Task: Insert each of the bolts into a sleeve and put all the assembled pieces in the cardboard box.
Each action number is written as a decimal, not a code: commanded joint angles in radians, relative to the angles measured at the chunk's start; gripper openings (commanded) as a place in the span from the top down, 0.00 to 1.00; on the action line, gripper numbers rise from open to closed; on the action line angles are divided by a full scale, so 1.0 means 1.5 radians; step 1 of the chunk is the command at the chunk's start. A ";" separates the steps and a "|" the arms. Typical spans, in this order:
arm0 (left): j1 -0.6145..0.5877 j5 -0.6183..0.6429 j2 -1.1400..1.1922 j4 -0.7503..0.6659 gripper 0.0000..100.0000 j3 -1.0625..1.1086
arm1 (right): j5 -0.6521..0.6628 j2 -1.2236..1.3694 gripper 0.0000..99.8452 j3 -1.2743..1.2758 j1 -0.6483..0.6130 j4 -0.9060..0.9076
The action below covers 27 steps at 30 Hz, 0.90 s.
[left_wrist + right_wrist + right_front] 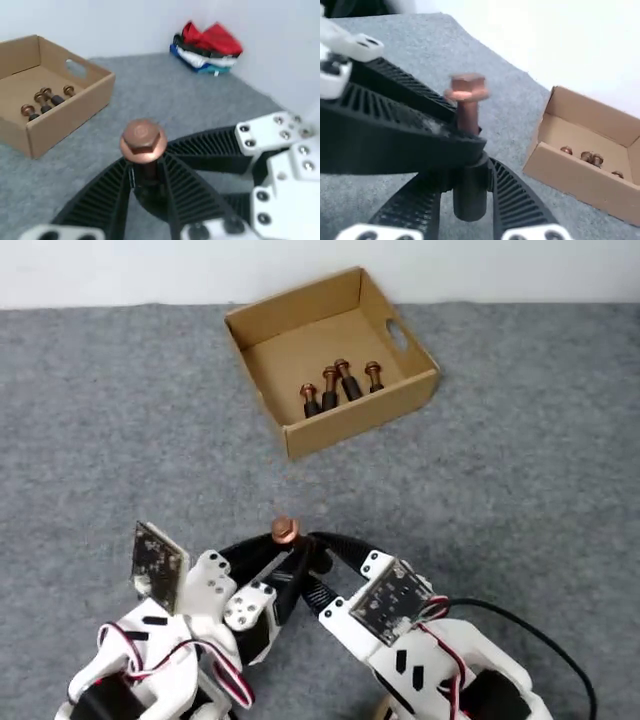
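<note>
- Your left gripper (pixel 147 184) pinches the copper bolt (pixel 284 530) by its shank, head up, over the grey mat (pixel 120 440).
- Your right gripper (pixel 470 207) is clamped on the black sleeve (pixel 470 190) directly beneath the bolt, its fingers crossing the left's.
- Four assembled pieces (pixel 340 385) lie in the cardboard box (pixel 350 428), well apart from both arms.

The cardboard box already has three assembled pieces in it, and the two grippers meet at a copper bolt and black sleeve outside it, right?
Not three: the high view shows four assembled pieces in the cardboard box. The rest holds: the left gripper and right gripper meet at a copper bolt and black sleeve outside it.
</note>
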 commanded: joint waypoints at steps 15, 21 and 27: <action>-0.001 -0.123 0.005 0.205 0.68 -0.073 | 0.041 -0.002 0.99 -0.037 0.032 -0.014; -0.106 -0.126 0.000 0.204 0.78 -0.113 | 0.040 -0.003 0.99 -0.011 0.080 -0.014; -0.332 -0.225 0.000 0.204 1.00 -0.076 | -0.025 -0.003 0.99 0.001 0.211 -0.011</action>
